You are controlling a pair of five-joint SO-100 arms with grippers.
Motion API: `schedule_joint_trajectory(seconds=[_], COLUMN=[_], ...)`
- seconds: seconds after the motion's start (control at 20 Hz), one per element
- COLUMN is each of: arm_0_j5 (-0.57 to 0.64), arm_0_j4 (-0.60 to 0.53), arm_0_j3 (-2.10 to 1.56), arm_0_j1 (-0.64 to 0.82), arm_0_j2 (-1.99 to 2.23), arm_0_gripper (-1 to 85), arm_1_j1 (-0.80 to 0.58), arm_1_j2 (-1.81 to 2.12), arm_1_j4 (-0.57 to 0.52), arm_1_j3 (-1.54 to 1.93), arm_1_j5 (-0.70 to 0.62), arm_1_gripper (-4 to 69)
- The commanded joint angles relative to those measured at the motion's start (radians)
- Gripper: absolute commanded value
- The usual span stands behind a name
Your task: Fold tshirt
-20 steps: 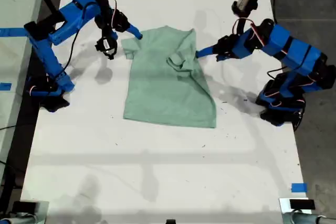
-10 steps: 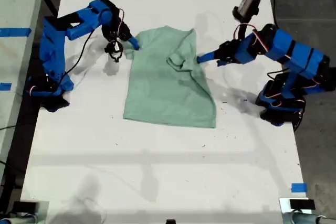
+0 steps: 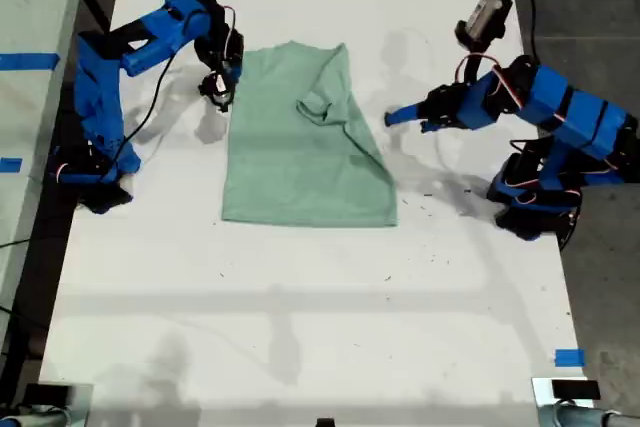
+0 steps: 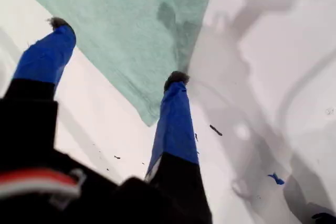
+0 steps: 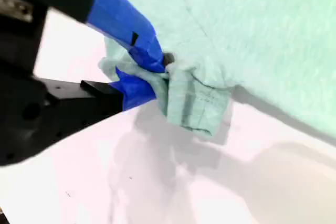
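Observation:
The pale mint-green tshirt (image 3: 300,162) lies flat on the white table, with one sleeve (image 3: 316,107) folded in over its body. My second gripper (image 3: 232,73), on the arm at the exterior view's left, is shut on the bunched sleeve at the tshirt's (image 5: 252,24) edge; the second wrist view shows the cloth pinched at my second gripper (image 5: 157,72). My first gripper (image 3: 392,115), on the arm at the exterior view's right, is open just off the shirt's other side. In the first wrist view my first gripper (image 4: 118,51) is spread before the tshirt's (image 4: 131,9) edge, holding nothing.
The white table (image 3: 300,307) extends toward the exterior view's bottom. A blue tape mark (image 3: 568,357) sits near its bottom right in the exterior view. Dark floor borders the table on that view's right, and a pale surface with blue tape (image 3: 25,60) lies at its left.
The tshirt has slid toward the exterior view's left and slightly up, pulled by my second gripper. My first gripper has come off the shirt's edge and now stands apart from it.

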State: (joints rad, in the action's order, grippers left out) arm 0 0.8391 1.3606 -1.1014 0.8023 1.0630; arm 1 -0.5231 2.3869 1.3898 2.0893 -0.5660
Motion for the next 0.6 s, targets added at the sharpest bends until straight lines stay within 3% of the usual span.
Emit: schedule_joint_trajectory(seconds=[0.0,0.2,0.4,0.55], arm_0_j5=[-0.011,-0.005,0.066,0.08], arm_0_j4=[0.038,-0.041,-0.278,-0.261], arm_0_j3=[0.026,0.037,0.08,0.368], arm_0_j1=[-0.034,-0.15,-0.321,-0.377], arm_0_j2=[0.199,0.318,0.186,-0.146], arm_0_gripper=[0.0,0.0,0.0,0.1], arm_1_j1=[0.006,0.003,0.003,0.014], arm_1_j2=[0.044,0.064,0.067,0.074], arm_1_j4=[-0.031,-0.031,-0.032,-0.032], arm_1_j3=[-0.003,0.021,0.028,0.031], arm_1_j5=[0.011,0.017,0.023,0.035], arm_1_gripper=[31.8,31.7,31.6,31.5])
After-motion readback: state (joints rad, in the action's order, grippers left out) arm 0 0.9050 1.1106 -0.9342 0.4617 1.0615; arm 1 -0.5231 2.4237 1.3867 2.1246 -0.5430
